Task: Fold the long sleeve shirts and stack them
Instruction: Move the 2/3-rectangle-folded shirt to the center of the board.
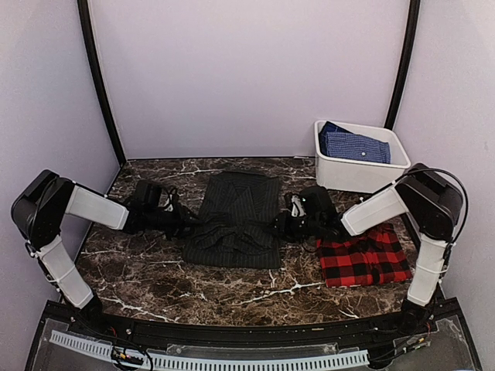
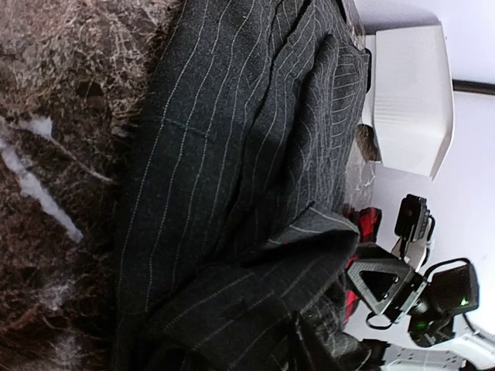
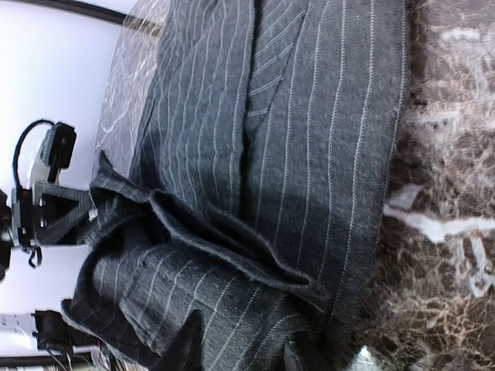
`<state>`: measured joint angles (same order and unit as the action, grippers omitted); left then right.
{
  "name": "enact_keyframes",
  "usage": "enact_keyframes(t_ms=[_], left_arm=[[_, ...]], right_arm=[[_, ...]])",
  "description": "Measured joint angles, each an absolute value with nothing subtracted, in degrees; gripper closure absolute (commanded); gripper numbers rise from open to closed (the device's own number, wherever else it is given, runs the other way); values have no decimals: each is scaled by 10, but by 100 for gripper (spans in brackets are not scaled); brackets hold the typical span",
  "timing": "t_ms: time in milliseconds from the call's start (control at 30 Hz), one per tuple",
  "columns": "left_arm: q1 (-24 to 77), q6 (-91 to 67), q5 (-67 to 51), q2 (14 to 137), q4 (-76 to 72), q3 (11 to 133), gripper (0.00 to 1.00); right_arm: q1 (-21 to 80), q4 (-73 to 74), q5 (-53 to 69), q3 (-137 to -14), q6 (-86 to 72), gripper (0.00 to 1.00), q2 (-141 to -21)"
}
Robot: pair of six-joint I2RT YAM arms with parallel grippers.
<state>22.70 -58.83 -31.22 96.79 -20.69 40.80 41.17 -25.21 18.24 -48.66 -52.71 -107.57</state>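
The charcoal pinstripe shirt (image 1: 236, 216) lies in the middle of the table with its collar to the far side. Its lower part is bunched and raised across the middle. My left gripper (image 1: 188, 225) is at the shirt's left edge and my right gripper (image 1: 280, 224) at its right edge, each opening at the bunched cloth. In the left wrist view the pinstripe cloth (image 2: 232, 154) covers my fingers. In the right wrist view the cloth (image 3: 309, 116) sits between two dark fingertips (image 3: 184, 349). The red-and-black plaid shirt (image 1: 363, 259) lies folded at the right.
A white bin (image 1: 357, 176) at the back right holds a folded blue shirt (image 1: 354, 144). The table is dark marble (image 1: 155, 270). Pale walls with black posts close in the back and sides. The right arm's body hangs over the plaid shirt's left edge.
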Motion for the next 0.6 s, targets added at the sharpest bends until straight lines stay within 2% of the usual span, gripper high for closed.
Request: enact_keyframes(t_ms=[233, 300, 600], left_arm=[[220, -558, -310, 962, -195, 428, 29], [216, -544, -305, 951, -183, 429, 26], [208, -471, -323, 926, -127, 498, 33]], right_arm=[[411, -183, 163, -528, -481, 40, -1059], [411, -156, 147, -531, -469, 37, -1041], [428, -54, 70, -576, -407, 38, -974]])
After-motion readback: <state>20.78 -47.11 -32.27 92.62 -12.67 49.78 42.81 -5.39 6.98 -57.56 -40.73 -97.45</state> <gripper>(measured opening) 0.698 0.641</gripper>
